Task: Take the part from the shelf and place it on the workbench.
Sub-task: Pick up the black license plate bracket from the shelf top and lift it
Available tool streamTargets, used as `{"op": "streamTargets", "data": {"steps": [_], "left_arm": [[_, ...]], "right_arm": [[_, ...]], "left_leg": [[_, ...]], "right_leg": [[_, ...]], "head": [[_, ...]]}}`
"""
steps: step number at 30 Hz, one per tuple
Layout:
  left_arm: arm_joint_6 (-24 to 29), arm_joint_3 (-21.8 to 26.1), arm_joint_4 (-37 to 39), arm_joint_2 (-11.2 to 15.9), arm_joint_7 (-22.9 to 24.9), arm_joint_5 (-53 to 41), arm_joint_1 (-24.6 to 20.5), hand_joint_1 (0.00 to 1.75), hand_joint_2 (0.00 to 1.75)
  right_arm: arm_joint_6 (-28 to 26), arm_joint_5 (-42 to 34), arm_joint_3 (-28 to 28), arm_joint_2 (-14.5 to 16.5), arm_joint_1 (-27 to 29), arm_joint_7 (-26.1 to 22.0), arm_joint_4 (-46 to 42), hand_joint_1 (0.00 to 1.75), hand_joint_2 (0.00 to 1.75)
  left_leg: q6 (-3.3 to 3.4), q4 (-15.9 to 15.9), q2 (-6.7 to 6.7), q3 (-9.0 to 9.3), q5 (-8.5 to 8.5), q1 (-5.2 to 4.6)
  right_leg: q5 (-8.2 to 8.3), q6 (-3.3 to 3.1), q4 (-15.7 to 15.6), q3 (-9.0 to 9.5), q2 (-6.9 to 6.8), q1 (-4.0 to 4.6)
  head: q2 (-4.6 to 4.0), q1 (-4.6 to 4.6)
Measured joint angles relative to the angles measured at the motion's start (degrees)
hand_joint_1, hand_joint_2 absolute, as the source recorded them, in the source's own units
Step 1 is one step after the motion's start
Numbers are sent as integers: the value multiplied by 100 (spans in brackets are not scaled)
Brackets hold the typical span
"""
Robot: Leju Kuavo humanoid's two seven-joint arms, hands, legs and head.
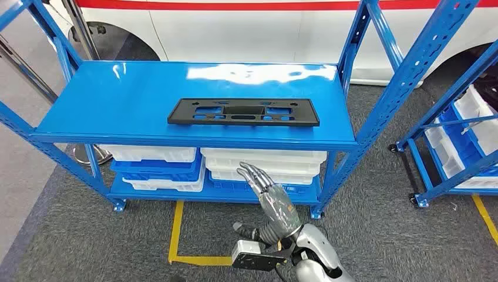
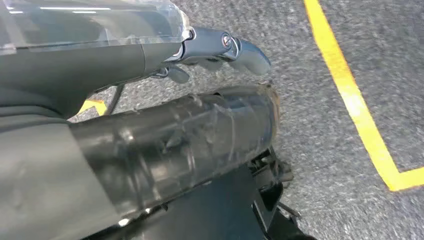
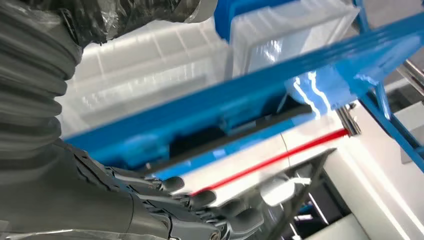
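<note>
Looking down from the head view, I see the part (image 1: 244, 112), a flat black plate with cutouts, lying lengthwise on the top board of the blue shelf (image 1: 117, 94), close to the frame's centre and near the board's front edge. Nothing touches it.

My right hand (image 1: 269, 197) is raised at the lower centre of the frame, below the front edge of the shelf and well apart from the part. Its fingers (image 1: 251, 173) are extended and spread, pointing up toward the shelf, and it has hold of nothing. In the right wrist view the same fingers (image 3: 200, 199) sit at the lower left, loose and apart, with the blue shelf edge running across the middle of the frame.

My left hand (image 2: 220, 47) shows in the left wrist view at the upper centre, over grey carpet (image 2: 320, 150) with yellow tape (image 2: 350, 95); I cannot tell how far open it is.

White bins (image 1: 264, 164) sit on the lower shelf level. A white car body (image 1: 235, 29) fills the upper part of the head view.
</note>
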Motion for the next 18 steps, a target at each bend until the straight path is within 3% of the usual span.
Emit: {"op": "streamTargets", "data": {"steps": [2,3,4,5,7,8,9,11,14,16,18], "left_arm": [[0,0,0,0,3,-1,7,0,0],[0,0,0,0,7,-1,17,0,0],[0,0,0,0,10,-2,29,0,0],[0,-1,0,0,14,-3,39,0,0],[1,-2,0,2,19,-4,49,0,0],[1,-3,0,4,22,-5,50,0,0],[1,-4,0,5,25,-7,41,0,0],[-1,-9,0,6,32,-8,23,0,0],[-10,-18,0,4,35,-15,16,0,0],[-25,-32,0,3,34,-26,-3,0,0],[-33,-55,0,2,39,-43,-23,0,0]], "right_arm": [[-20,27,1,-5,0,0,-1,0,175],[-43,54,1,-10,0,-1,-2,0,175],[-71,88,1,-19,3,-1,-4,0,175],[-107,128,1,-28,4,-2,-12,0,175],[-206,233,-1,-47,3,-2,-54,0,175],[-271,284,-3,-55,-3,-2,-83,0,175],[-336,330,-8,-62,-10,-2,-116,0,175],[-439,395,-21,-70,-29,-2,-189,0,175],[-504,516,-45,-75,-91,-1,-315,0,175],[-519,600,-56,-83,-154,8,-365,0,175],[-524,661,-56,-100,-186,28,-375,0,175]], "left_leg": [[-16,430,1,-262,-128,2],[-29,762,1,-481,-193,3],[-37,928,2,-628,-149,4],[-37,873,2,-672,17,4],[-9,228,2,-484,538,2],[14,-101,1,-357,720,-11],[51,-351,0,-253,788,-25],[121,-516,-5,-176,725,-56],[224,-612,-5,-92,676,-25],[290,-655,2,-12,642,-7],[328,-657,3,52,583,-7]], "right_leg": [[-31,-17,0,31,-3,7],[-63,-29,1,66,-2,13],[-99,-31,2,110,5,17],[-139,-26,3,165,16,19],[-229,1,4,280,35,18],[-273,26,10,319,41,27],[-307,57,16,333,45,32],[-343,115,14,330,46,42],[-438,203,115,320,30,39],[-652,250,633,60,17,23],[-855,280,1372,-419,13,7]], "head": [[0,0],[0,1],[0,0],[0,1],[0,2],[0,3],[0,3],[0,4],[0,8],[0,16],[-1,18]]}}
